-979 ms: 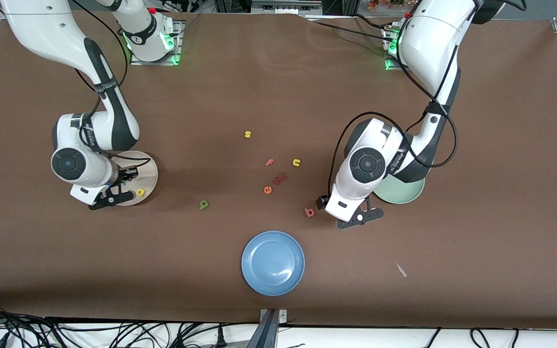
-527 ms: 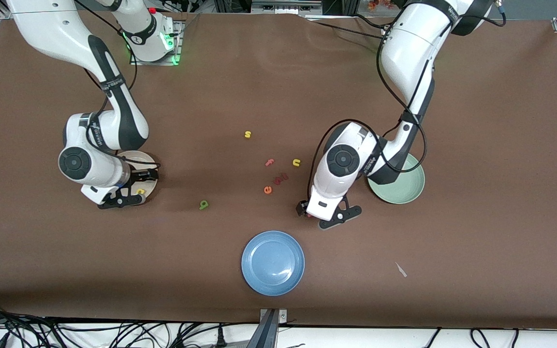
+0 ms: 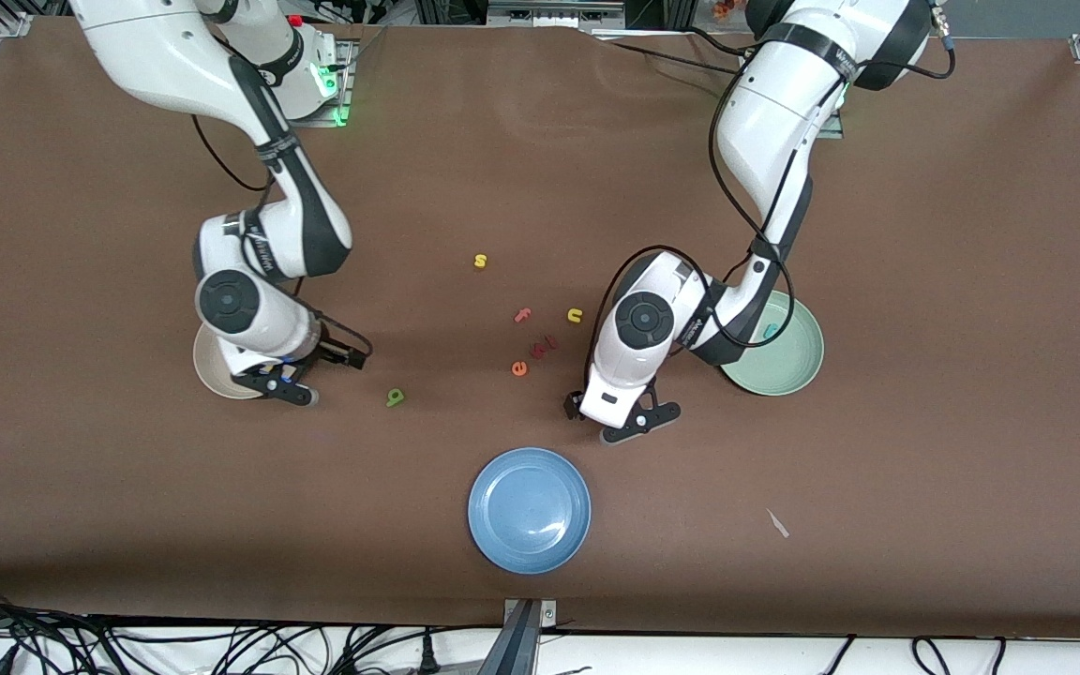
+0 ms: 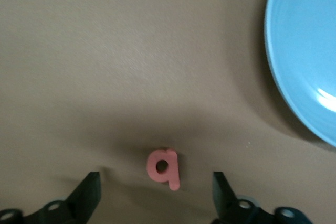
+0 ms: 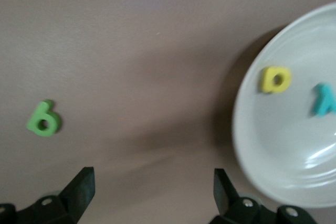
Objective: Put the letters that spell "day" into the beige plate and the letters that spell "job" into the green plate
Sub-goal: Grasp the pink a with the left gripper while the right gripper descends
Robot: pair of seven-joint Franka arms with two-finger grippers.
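The pink b (image 4: 164,167) lies flat on the brown table between the fingers of my left gripper (image 4: 156,195) (image 3: 601,412), which is open and low over it, touching nothing. In the front view the hand hides the b. My right gripper (image 5: 152,195) (image 3: 315,364) is open and empty over bare table, between the beige plate (image 5: 294,182) (image 3: 212,375) and the green d (image 5: 43,120) (image 3: 395,397). The yellow a (image 5: 275,79) and teal y (image 5: 324,99) lie in the beige plate. A teal j (image 3: 771,329) lies in the green plate (image 3: 788,370).
The blue plate (image 3: 529,509) (image 4: 310,51) sits nearer the front camera than the b. Loose letters lie mid-table: yellow s (image 3: 480,261), pink f (image 3: 523,315), yellow u (image 3: 575,315), orange e (image 3: 519,368) and a red piece (image 3: 547,345).
My right gripper opened, left the yellow a in the beige plate and moved off it toward the green d. My left gripper travelled from beside the green plate to over the pink b.
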